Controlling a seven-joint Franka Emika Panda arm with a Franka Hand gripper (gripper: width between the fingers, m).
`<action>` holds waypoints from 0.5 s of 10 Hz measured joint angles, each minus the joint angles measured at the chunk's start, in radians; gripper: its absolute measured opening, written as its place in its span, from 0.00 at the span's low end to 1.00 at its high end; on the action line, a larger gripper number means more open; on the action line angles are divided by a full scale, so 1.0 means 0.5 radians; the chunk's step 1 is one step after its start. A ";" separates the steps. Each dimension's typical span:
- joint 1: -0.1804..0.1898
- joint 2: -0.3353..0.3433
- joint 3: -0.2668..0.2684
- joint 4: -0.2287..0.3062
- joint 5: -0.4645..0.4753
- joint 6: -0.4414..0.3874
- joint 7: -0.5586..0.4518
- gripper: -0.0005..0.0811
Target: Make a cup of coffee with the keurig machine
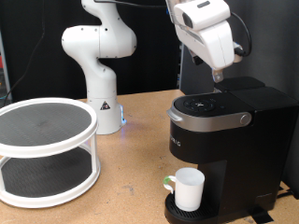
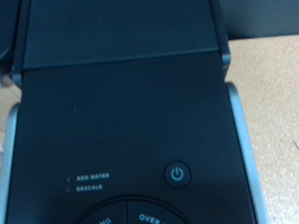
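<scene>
So the pincer (image 1: pixel 218 78) is hanging right above the keurig machine (image 1: pixel 224 140), just over the back part of its top, with the tip pointing down at a slight tilt toward the black lid. The gap looks small in the exterior view, but I can't say if it's touching. The buttons and the silver-grey lid handle (image 1: pixel 210 118) sit a bit toward the exterior view's left and bottom of where the tip is, so the machine's top panel is directly under and slightly forward of the pincer.

The wrist view is basically all machine: flat black top, a round power button (image 2: pixel 178 173), and tiny "add water" and "descale" labels (image 2: pixel 89 182). Nothing is between the fingers there; in fact no fingers show at all, so I honestly can't tell whether the pincer is open or closed.

The cup (image 1: pixel 189 189) is already parked on the round drip base under the spout, at the exterior view's bottom, handle pointing to that view's left. It's well below the pincer.

Stuff that's hard to make out: the machine's right side runs out of frame, and I can't see inside the cup. Also on the tabletop (image 1: pixel 131 173), a white two-tier round rack (image 1: pixel 45 149) off to the left.
</scene>
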 joint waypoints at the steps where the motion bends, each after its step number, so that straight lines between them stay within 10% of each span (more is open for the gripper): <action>1: 0.000 0.013 0.017 -0.001 -0.063 0.010 0.019 0.99; 3: 0.000 0.035 0.048 -0.003 -0.187 0.047 0.061 0.99; 5: 0.000 0.062 0.056 -0.005 -0.216 0.073 0.067 0.68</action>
